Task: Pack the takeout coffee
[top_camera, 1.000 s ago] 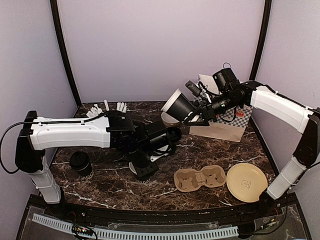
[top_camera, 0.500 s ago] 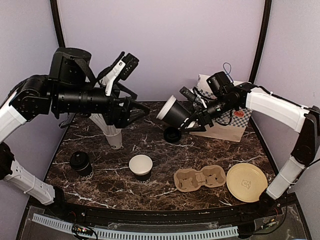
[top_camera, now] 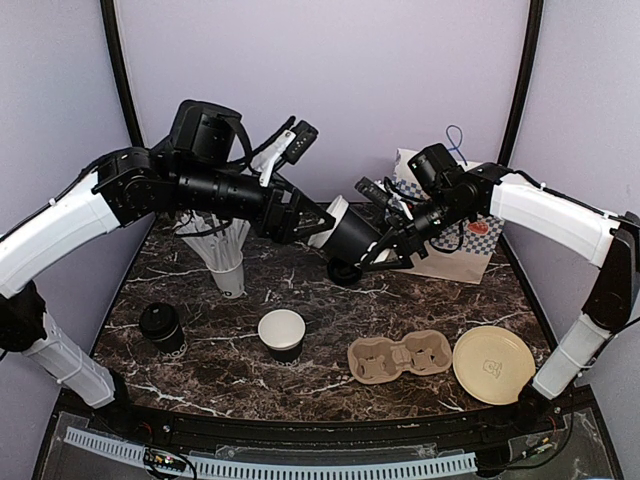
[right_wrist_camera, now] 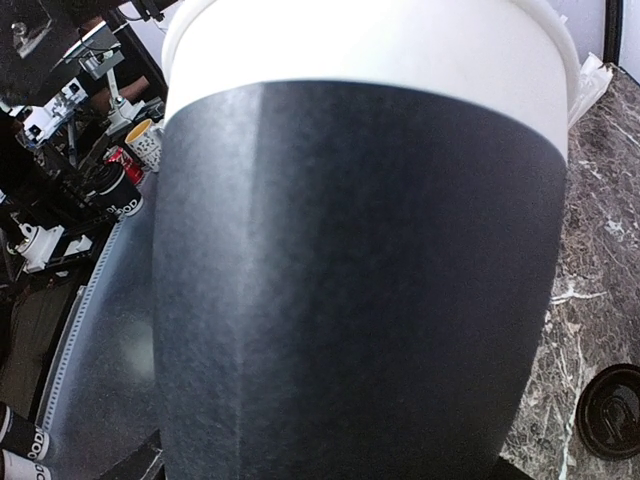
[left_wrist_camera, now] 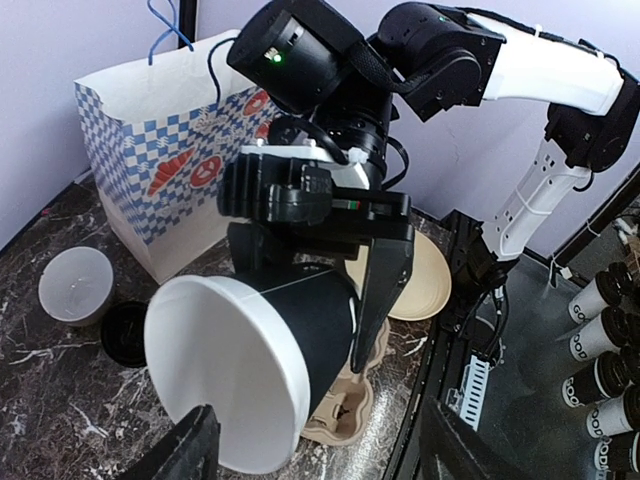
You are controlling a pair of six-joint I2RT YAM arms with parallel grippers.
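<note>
1. Top view: right end effector (top_camera: 378, 246) is partly closed & clamped on the black cup (top_camera: 352, 234). Cup is up in the air over the counter (top_camera: 200, 370), tipped on its side. Long axis runs approx 10-to-4 o'clock, white mouth twd 10, base twd the right arm. Left end effector (top_camera: 312, 220) sits just beside that mouth, at its 9 o'clock, fingers spread w/ nothing in them. We judge the left arm nearer the mouth, so the next move turns on lining up w/ that axis. Loose lid (top_camera: 345, 272) lies on the counter at the cup's 6 o'clock.
2. Left wrist: cup is dead ahead, mouth facing us, angled twd 8 o'clock. Our own fingers stand wide apart at 7 & 5, clear of the rim. Right arm's fingers pinch the cup wall from 12.
3. Right wrist: cup wall fills the frame, mouth at 12. Finger contact is hidden here. Lid shows at 4 o'clock on the counter.
</note>
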